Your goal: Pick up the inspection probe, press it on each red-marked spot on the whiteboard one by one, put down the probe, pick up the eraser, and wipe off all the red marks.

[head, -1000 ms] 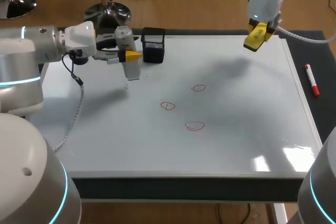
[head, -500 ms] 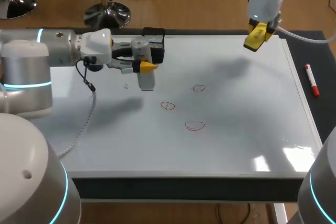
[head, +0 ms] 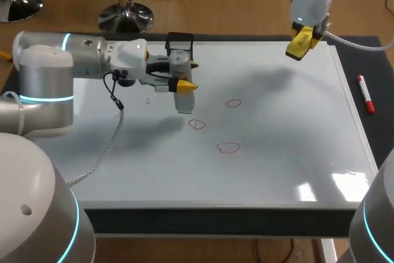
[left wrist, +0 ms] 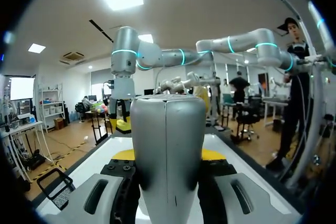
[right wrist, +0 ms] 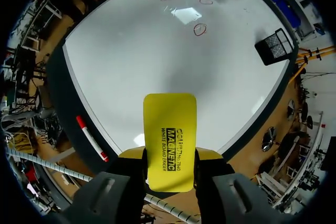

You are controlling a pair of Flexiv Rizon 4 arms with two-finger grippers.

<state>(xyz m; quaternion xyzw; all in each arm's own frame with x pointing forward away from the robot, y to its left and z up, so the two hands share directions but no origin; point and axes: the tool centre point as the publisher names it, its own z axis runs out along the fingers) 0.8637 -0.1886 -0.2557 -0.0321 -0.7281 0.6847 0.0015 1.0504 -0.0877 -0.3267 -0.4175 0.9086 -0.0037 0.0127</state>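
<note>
- Inspection probe [head: 183,98]: silver cylinder, upright, clamped between both fingers of our left pincer [left wrist: 168,156]; its lower end hangs below the yellow tips.
- Nearest red mark [head: 196,124] lies just past the probe's lower end. That end is held clear of the whiteboard [head: 277,127].
- Two more red marks [head: 233,103] [head: 228,147] lie farther out from the left pincer.
- Right pincer [right wrist: 169,156]: closed on the yellow eraser [right wrist: 169,129], high over the whiteboard and well apart from the left pincer.
- Black mesh basket [head: 180,42] sits just behind the left pincer.
- Red marker [head: 365,94] lies off the whiteboard, nearer the right pincer.
</note>
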